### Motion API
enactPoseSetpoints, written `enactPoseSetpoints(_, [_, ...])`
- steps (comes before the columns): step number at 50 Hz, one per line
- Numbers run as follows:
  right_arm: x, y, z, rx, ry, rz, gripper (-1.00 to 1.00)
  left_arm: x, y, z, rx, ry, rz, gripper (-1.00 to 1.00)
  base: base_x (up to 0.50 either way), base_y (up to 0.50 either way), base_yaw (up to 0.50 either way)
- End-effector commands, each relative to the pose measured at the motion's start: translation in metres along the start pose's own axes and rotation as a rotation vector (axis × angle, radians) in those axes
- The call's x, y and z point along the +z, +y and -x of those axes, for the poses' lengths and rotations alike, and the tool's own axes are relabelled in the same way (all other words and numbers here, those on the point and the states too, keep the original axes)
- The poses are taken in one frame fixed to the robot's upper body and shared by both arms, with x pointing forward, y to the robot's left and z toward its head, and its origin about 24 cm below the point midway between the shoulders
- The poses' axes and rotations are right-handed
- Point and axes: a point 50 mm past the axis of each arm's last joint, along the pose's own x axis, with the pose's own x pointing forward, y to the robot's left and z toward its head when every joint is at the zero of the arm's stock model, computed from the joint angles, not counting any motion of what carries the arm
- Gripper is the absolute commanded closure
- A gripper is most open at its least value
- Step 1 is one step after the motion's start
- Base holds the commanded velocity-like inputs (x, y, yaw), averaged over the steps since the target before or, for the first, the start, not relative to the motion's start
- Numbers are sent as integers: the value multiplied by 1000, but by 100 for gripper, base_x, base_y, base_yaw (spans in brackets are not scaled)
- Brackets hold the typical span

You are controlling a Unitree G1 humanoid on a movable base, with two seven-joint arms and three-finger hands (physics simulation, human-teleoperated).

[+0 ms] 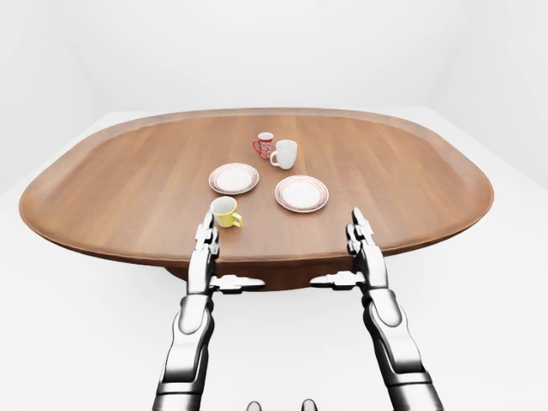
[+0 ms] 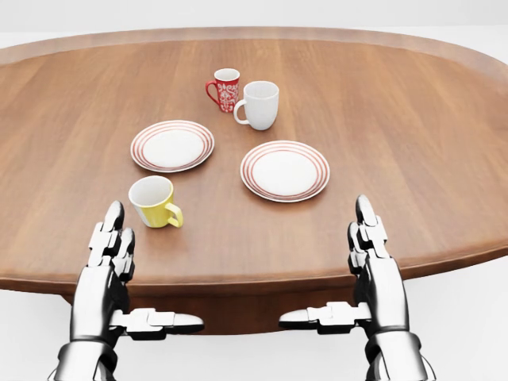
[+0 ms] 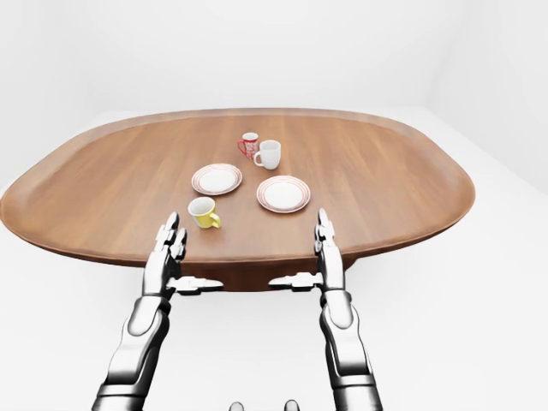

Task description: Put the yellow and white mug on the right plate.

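Note:
The yellow and white mug (image 2: 153, 202) stands upright on the wooden table (image 2: 413, 143), handle to the right, below the left plate (image 2: 172, 146). The right plate (image 2: 285, 171) lies empty to the mug's right and a little higher in the head view. My left hand (image 2: 119, 262) hovers open just below and left of the mug, over the table's near edge, fingers straight and thumb pointing inward. At the lower right my right hand (image 2: 361, 266) is also open and holds nothing, below the right plate.
A red patterned mug (image 2: 225, 89) and a plain white mug (image 2: 259, 104) stand side by side above the two plates. The oval table's raised rim (image 1: 257, 257) runs just under both hands. White floor surrounds the table.

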Motion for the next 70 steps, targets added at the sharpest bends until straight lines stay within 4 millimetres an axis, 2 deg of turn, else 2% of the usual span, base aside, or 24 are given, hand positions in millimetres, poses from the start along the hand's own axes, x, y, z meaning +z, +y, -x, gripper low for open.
enactPoseSetpoints(1, [9,-7,4,0,19,-1,-100,9,6,4,9,16,-9,-100,0,0,0])
enactPoseSetpoints(5, [16,-6,5,5,7,8,-100,14,8,4,20,23,-20,-100,0,0,0])
enactPoseSetpoints(8, [29,-4,8,13,-40,26,-100,37,10,6,25,-74,-32,-100,0,0,0])
enactPoseSetpoints(10, [33,-4,8,16,-55,26,-100,43,10,7,26,-99,-35,-100,0,0,0])
enactPoseSetpoints(12, [43,-2,9,22,-97,30,-100,61,10,10,25,-178,-43,-100,0,0,0])
enactPoseSetpoints(14, [61,-1,13,28,-177,38,-100,82,11,14,23,-267,-48,-100,0,0,0])
enactPoseSetpoints(16, [70,-1,15,30,-216,46,-100,91,11,15,22,-307,-53,-100,0,0,0])
enactPoseSetpoints(19, [92,0,20,35,-315,48,-100,116,9,22,14,-420,-69,-100,0,0,0])
enactPoseSetpoints(20, [93,0,20,35,-316,49,-100,116,9,22,13,-422,-70,-100,0,0,0])
enactPoseSetpoints(21, [103,1,23,37,-364,55,-100,128,9,27,9,-475,-72,-100,0,0,0])
enactPoseSetpoints(23, [110,1,25,37,-394,66,-100,137,8,31,5,-519,-79,-100,0,0,0])
enactPoseSetpoints(24, [121,1,28,38,-444,66,-100,145,7,34,-1,-558,-87,-100,0,0,0])
enactPoseSetpoints(30, [150,-1,38,33,-585,66,-100,171,4,48,-23,-695,-103,-100,0,0,0])
enactPoseSetpoints(33, [158,-4,40,23,-623,59,-100,178,5,50,-21,-728,-107,-100,0,0,0])
enactPoseSetpoints(41, [167,-11,40,16,-665,63,-100,180,12,48,1,-733,-108,-100,0,0,34])
enactPoseSetpoints(54, [166,-14,35,-7,-659,76,-100,181,12,48,3,-740,-107,-100,0,0,49])
enactPoseSetpoints(57, [176,-16,39,-24,-709,21,-100,181,12,48,3,-740,-108,-100,0,0,0])
enactPoseSetpoints(60, [177,-15,41,-13,-718,37,-100,181,12,48,4,-739,-109,-100,0,0,0])
enactPoseSetpoints(62, [186,-19,51,27,-777,-57,-100,180,13,47,4,-733,-108,-100,9,2,0])
enactPoseSetpoints(70, [183,-19,48,21,-754,-55,-100,181,12,49,4,-740,-110,-100,45,10,0])
